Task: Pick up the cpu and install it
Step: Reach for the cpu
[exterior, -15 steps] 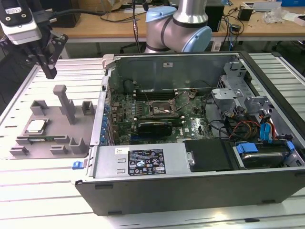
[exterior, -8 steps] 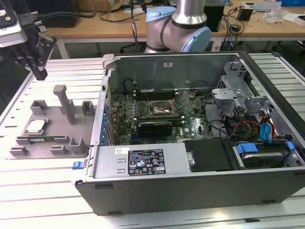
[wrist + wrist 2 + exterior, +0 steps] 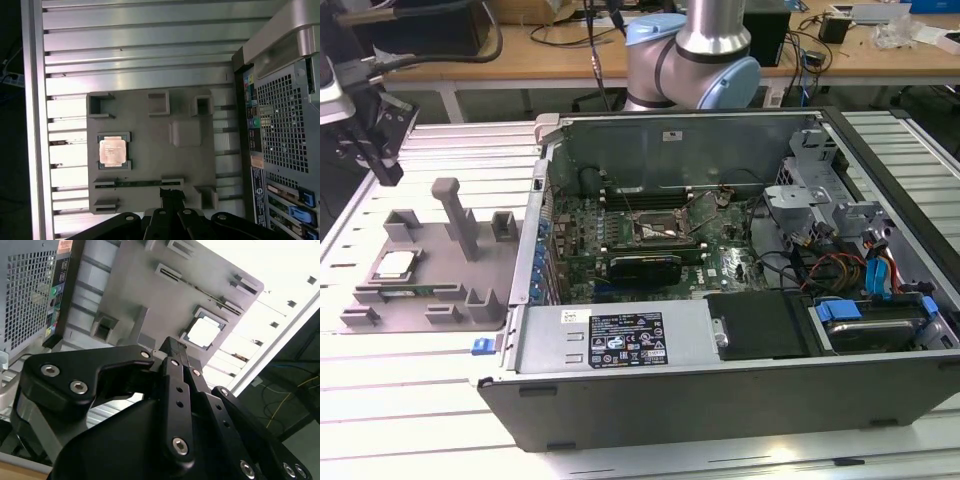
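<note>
The cpu (image 3: 396, 265) is a small silver square with a pale rim. It lies flat in a corner-walled pocket of a grey holder plate (image 3: 432, 262) at the exterior view's left. Both wrist views show the cpu (image 3: 205, 332) (image 3: 112, 151) on that plate. My gripper (image 3: 386, 172) hangs in the air above the plate, well apart from the chip. Its black fingers (image 3: 171, 194) stand together, shut, with nothing between them (image 3: 175, 346). The motherboard's dark socket frame (image 3: 660, 232) sits inside the open computer case (image 3: 720, 385).
The holder plate (image 3: 150, 165) carries a tall post (image 3: 455, 215), several raised blocks and a narrow green stick (image 3: 135, 183) in a slot. It rests on a ribbed aluminium table (image 3: 140, 45). The case's perforated wall (image 3: 285, 115) borders the plate. Cables and drive cages (image 3: 840, 250) crowd the case.
</note>
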Action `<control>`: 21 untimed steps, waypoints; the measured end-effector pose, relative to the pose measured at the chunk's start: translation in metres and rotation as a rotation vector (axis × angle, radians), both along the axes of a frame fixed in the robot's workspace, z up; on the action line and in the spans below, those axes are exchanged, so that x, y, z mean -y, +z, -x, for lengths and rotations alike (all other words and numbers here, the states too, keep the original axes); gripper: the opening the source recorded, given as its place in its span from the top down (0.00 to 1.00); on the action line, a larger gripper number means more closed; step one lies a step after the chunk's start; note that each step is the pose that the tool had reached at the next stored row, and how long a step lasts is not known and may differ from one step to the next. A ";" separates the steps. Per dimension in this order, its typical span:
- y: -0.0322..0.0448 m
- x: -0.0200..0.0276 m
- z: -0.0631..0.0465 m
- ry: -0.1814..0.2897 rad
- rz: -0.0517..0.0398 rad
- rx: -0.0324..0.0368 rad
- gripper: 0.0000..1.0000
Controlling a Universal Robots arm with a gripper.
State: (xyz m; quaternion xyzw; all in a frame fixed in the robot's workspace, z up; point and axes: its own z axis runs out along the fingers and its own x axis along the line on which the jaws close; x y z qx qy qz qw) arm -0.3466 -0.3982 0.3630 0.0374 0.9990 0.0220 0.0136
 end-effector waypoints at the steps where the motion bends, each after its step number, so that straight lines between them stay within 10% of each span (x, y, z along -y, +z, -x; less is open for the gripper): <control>1: -0.0032 -0.0004 0.002 0.000 0.0004 0.0000 0.89; 21: -0.0323 -0.0252 0.022 0.000 0.0018 -0.0001 0.89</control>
